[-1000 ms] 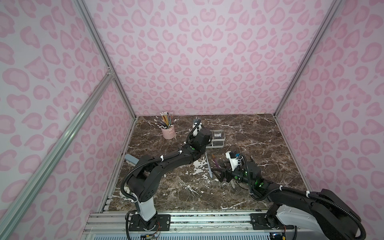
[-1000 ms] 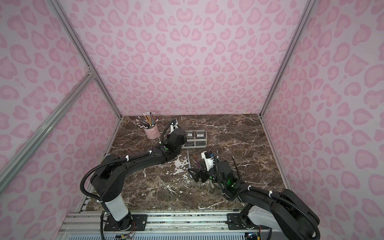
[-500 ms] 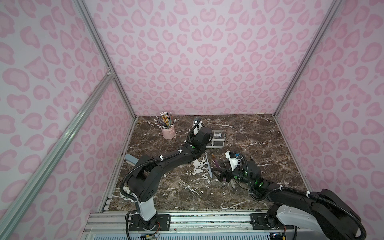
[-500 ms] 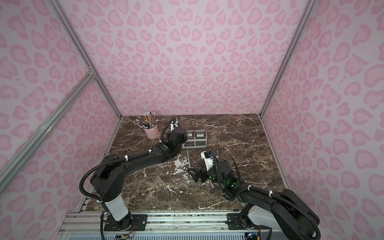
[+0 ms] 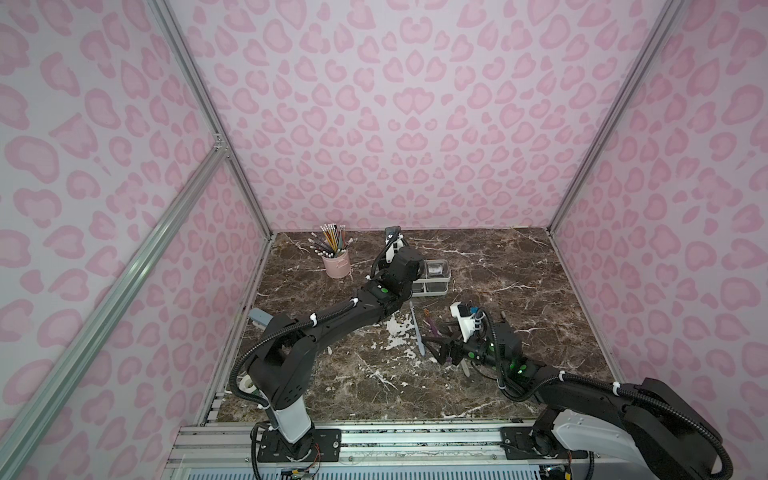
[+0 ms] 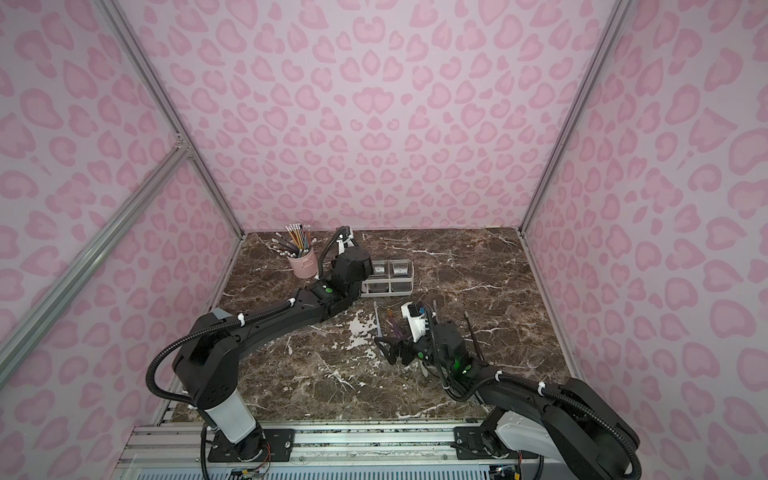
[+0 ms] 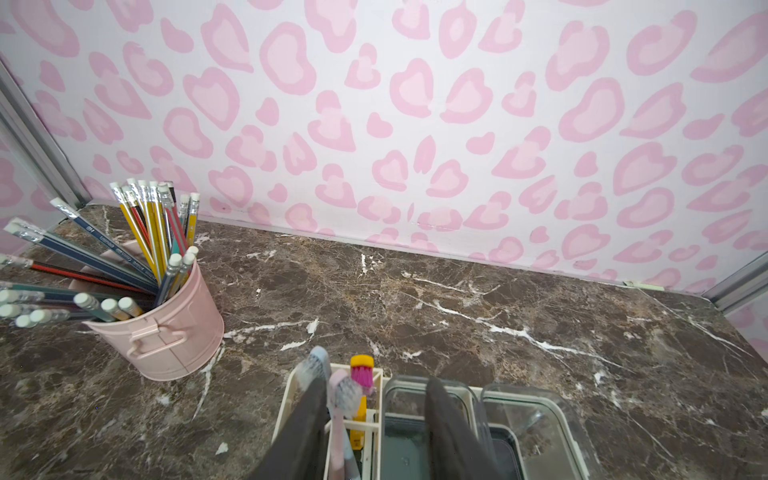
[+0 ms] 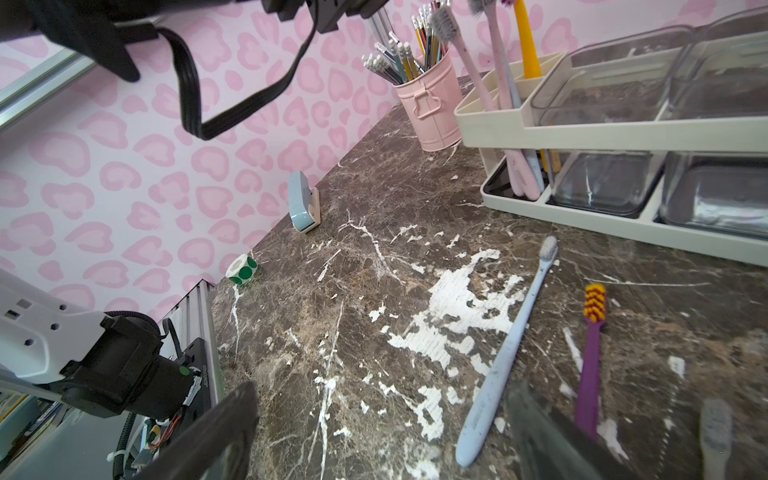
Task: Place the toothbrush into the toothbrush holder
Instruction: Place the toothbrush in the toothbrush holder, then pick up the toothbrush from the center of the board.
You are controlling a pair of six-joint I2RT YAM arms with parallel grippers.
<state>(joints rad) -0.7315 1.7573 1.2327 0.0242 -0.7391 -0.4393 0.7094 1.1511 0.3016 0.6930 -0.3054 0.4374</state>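
Note:
The toothbrush holder [image 5: 434,284] is a white caddy with two clear cups, standing at the back of the marble top. My left gripper [image 7: 374,384] hangs over its divided slot end with both fingers apart. A pink toothbrush [image 7: 343,399] stands in a slot beside one finger, free of both. A light-blue one [image 7: 316,360] and a yellow one [image 7: 361,368] stand there too. My right gripper [image 8: 382,399] is open wide, low over the marble. Next to it lie a light-blue toothbrush [image 8: 507,353] and a purple one [image 8: 592,353].
A pink cup of pencils [image 5: 336,264] stands left of the holder. A small blue-grey block [image 8: 303,203] and a roll of green stickers [image 8: 243,268] sit by the left wall. Another grey-headed brush [image 8: 715,428] lies near my right gripper. Pink walls close three sides.
My left gripper's jaws have spread apart over the holder, letting go of the pink toothbrush standing in the slot. The right arm has stayed still.

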